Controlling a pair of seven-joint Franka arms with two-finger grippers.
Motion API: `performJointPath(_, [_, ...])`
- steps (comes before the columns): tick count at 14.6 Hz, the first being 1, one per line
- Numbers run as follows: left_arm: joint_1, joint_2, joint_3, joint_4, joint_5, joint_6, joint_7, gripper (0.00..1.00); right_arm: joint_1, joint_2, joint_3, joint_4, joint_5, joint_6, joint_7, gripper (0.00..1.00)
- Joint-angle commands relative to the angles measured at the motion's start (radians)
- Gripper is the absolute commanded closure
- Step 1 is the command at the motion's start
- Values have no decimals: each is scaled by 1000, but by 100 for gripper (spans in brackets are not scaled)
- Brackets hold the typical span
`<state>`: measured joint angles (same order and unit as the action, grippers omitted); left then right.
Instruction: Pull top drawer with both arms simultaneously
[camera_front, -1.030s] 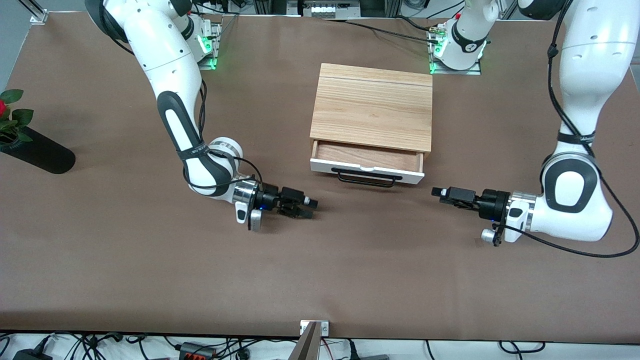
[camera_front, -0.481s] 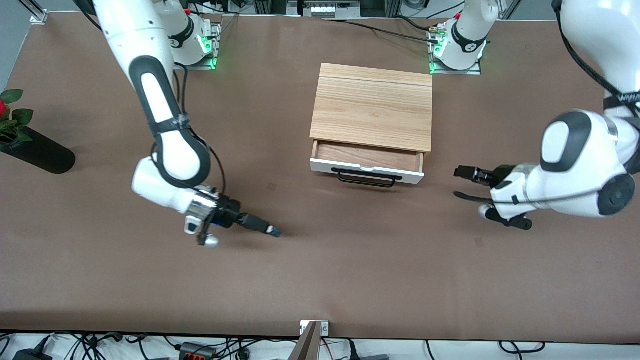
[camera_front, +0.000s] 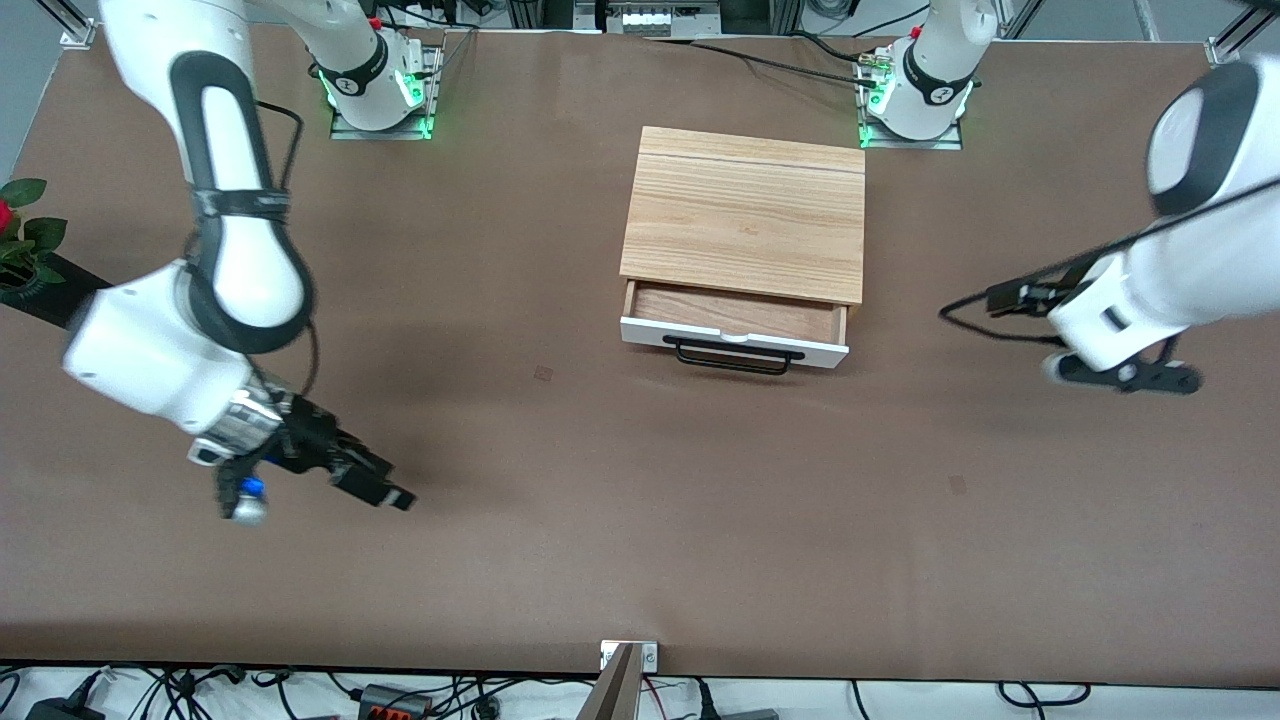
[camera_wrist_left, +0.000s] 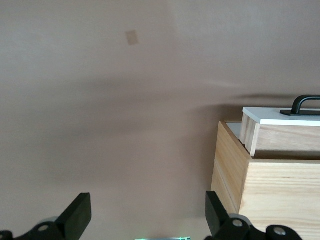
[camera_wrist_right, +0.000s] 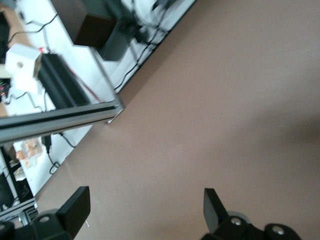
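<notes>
Lower left of the frame: right gripper (camera_front: 385, 493) w/ jaws apart, holding nothing, over bare surface (camera_front: 560, 520); it has swung well away from the drawer since a sec ago. Mid-frame: top drawer (camera_front: 735, 330) sits partly pulled out under the cabinet (camera_front: 745, 212), black handle (camera_front: 735, 357) untouched. Right of frame: left gripper (camera_front: 1000, 300) also backed off and up, jaws wide, empty. Both arms retreating w/ drawer open suggests the pull is done. Brown surface otherwise bare; plant (camera_front: 20, 235) at upper-left edge, cables (camera_front: 400, 695) along the bottom edge.
</notes>
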<state>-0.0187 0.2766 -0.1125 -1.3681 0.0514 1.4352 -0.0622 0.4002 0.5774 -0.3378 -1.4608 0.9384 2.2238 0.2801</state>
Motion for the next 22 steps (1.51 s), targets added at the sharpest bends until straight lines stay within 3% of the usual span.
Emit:
performJointPath(1, [-1,-169,40,-182,18,150,-71,0,-4,-21,-120,97,-74,-222,69,0])
performJointPath(3, [0,-252,51,-308,-22,284,-71,0,-18,-10,-199,192,-112,-387,94,0])
performJointPath(6, [-12,-364,68,-445,-38,321,-3,0,-113,-46,-146,191,-169,-423,94,0])
performJointPath(7, [-12,-359,68,-445,-38,321,5,0,-118,-57,-114,188,-252,-423,94,0])
performJointPath(10, [-1,-332,67,-428,-36,311,13,0,-156,-177,64,120,-721,-417,90,0])
performJointPath(11, [-3,-329,56,-422,-36,306,13,0,-187,-212,110,78,-777,-423,80,0])
performJointPath(14, [-12,-307,56,-390,-38,300,2,0,-233,-338,178,-82,-799,-412,73,0])
performJointPath(16, [-4,-306,56,-388,-38,292,5,0,-236,-379,197,-131,-934,-401,0,0])
performJointPath(17, [-4,-306,56,-388,-38,292,7,0,-266,-384,242,-135,-981,-411,-42,0])
performJointPath(19, [-3,-306,56,-387,-38,292,7,0,-346,-431,351,-170,-986,-440,-70,0])
performJointPath(22, [-3,-306,56,-387,-38,288,9,0,-365,-541,379,-276,-995,-493,2,0])
